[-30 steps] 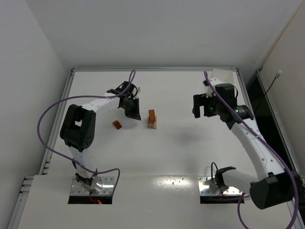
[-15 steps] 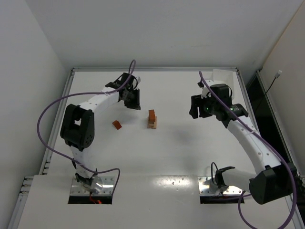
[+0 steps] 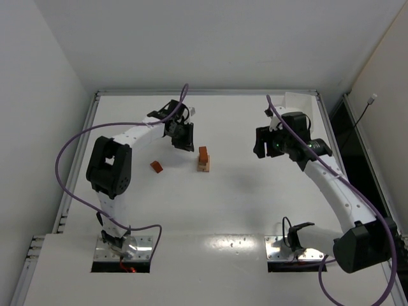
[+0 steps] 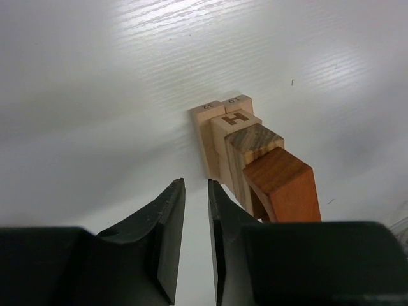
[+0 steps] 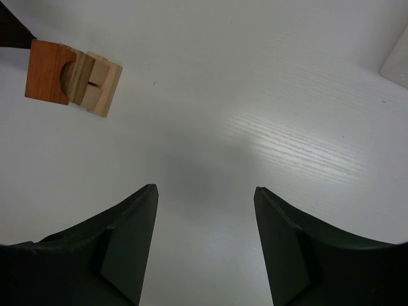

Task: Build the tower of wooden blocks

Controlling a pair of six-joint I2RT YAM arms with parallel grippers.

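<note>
The tower point(image 3: 203, 159) is a short stack of pale tan blocks with a reddish-orange arch on top point(image 4: 280, 188), standing mid-table. It also shows in the right wrist view, where the tower point(image 5: 71, 76) sits far off at the upper left. A loose reddish-orange block point(image 3: 156, 166) lies to its left. My left gripper point(image 3: 189, 144) hovers just back-left of the tower. Its jaws point(image 4: 196, 186) stand a narrow slit apart with nothing between them, and the stack is beside the right finger. My right gripper point(image 3: 259, 146) hangs well to the right of the tower, with its jaws point(image 5: 205, 191) partly open and empty.
A white box point(image 5: 398, 61) lies at the back right of the table, near the right arm point(image 3: 331, 185). The raised table rim point(image 3: 204, 92) runs along the back, and walls close in on both sides.
My left gripper has swung back and right, closer to the tower, and its jaws have parted from shut to a narrow gap. The right gripper's jaws have narrowed somewhat and it has shifted slightly left.
</note>
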